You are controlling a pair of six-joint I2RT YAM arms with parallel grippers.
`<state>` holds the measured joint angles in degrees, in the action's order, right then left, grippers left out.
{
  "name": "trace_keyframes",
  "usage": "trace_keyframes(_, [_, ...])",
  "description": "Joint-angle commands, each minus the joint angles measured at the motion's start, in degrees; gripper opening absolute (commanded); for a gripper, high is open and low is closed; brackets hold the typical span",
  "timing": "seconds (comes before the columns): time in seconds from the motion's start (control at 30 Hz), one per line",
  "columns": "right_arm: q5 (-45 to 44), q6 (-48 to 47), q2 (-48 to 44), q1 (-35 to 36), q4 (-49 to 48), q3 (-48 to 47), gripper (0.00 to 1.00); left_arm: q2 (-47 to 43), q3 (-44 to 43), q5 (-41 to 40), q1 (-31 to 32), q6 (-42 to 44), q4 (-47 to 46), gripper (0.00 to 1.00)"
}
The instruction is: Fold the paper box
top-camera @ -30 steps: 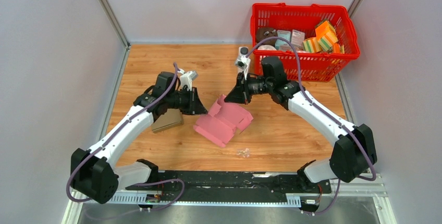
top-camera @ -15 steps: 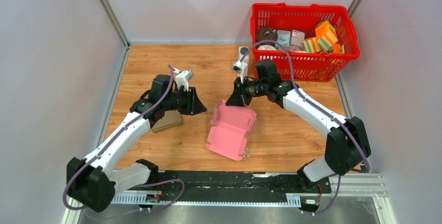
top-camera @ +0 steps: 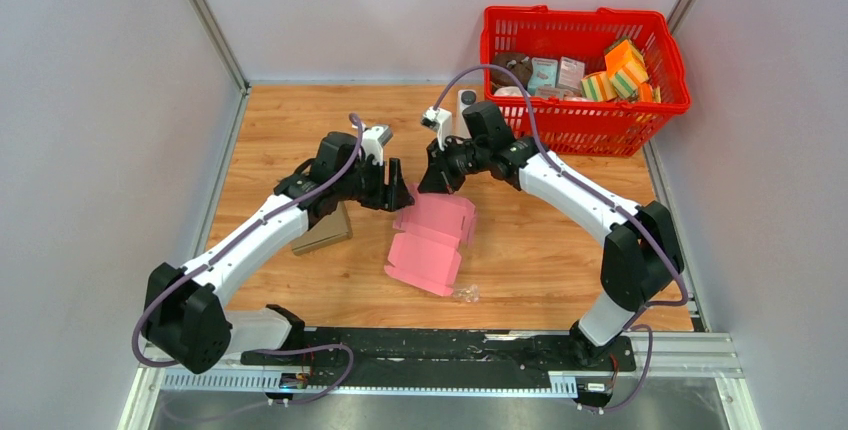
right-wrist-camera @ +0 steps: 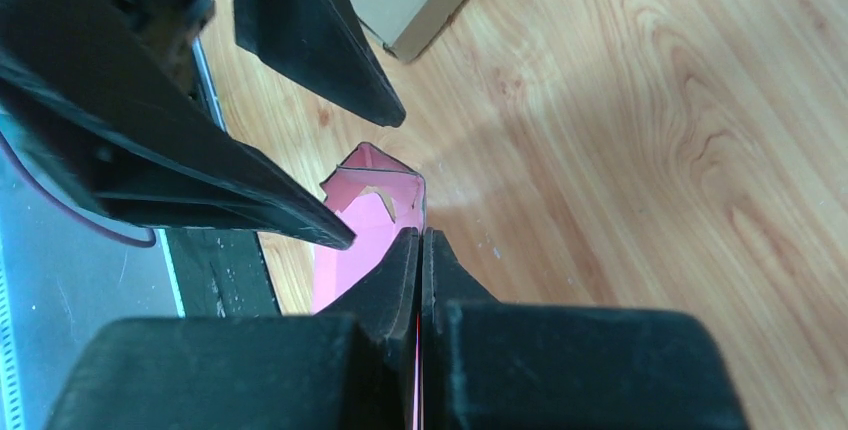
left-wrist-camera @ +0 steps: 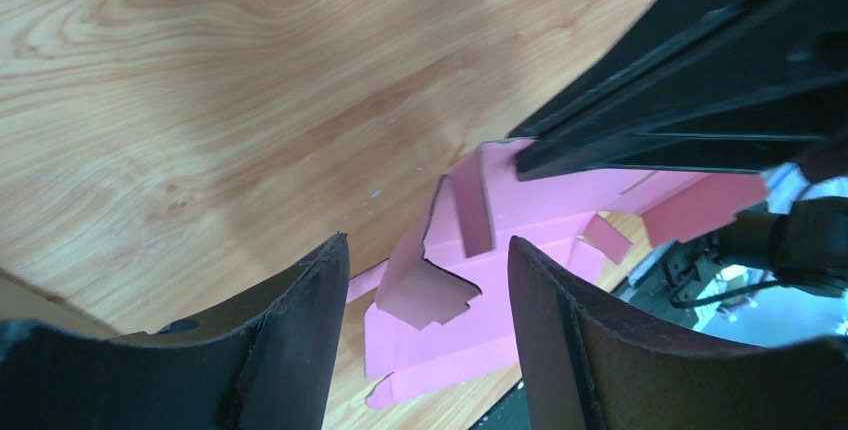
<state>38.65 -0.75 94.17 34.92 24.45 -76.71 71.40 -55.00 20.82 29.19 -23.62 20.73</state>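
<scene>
The pink paper box (top-camera: 428, 247) hangs half-open over the wooden table (top-camera: 540, 250). Its far edge is pinched in the right gripper (right-wrist-camera: 421, 238), whose fingers press together on the card. The left gripper (left-wrist-camera: 424, 250) stands spread just beside that edge, with a raised flap ahead of its gap. A brown cardboard box (top-camera: 325, 235) lies behind the left gripper, and a red basket (top-camera: 600, 128) stands beyond the right arm.
</scene>
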Motion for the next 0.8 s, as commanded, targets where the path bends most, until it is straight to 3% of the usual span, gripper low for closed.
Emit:
trace_keyframes(0.0, [1.5,-1.5,0.9,0.2,0.1,-4.3,0.00,1.5,-3.4,-4.6,0.3,3.4,2.8,0.67])
trace_keyframes(0.07, [2.1,-2.1,1.3,0.1,0.3,-4.8,0.00,2.0,-3.4,-7.1,0.2,3.9,4.0,0.64])
trace_keyframes(0.2, [1.9,-6.1,1.9,0.1,2.9,-5.7,0.00,1.6,-4.2,-10.3,0.1,6.8,7.3,0.32])
trace_keyframes(0.3, [-0.2,-10.6,2.5,0.1,6.0,-7.0,0.00,0.1,-2.2,-9.9,-0.1,8.1,5.0,0.14])
trace_keyframes(0.37, [-3.3,-12.9,1.6,0.9,5.7,-6.0,0.00,-0.5,-1.0,-8.3,-0.4,6.2,1.8,0.07])
trace_keyframes(0.5, [-12.7,-15.7,-1.9,4.2,-6.4,3.5,0.00,-0.5,3.6,-5.5,-0.7,2.7,-5.3,0.06])
trace_keyframes(0.53, [-18.8,-16.6,-2.4,5.1,-11.6,5.4,0.00,-0.1,3.9,-5.8,-0.9,2.3,-5.8,0.06])
trace_keyframes(0.63, [-26.2,-19.5,-3.3,7.6,-20.7,11.0,0.00,0.4,4.4,-10.0,-1.7,0.8,-5.4,0.06])
trace_keyframes(0.73, [-33.3,-22.6,-3.8,11.0,-29.8,15.9,0.00,1.0,6.0,-11.3,-4.2,-2.0,-7.0,0.13])
trace_keyframes(0.77, [-34.2,-23.3,-3.5,11.7,-30.2,16.0,0.00,1.3,6.2,-11.2,-4.8,-3.1,-7.3,0.22])
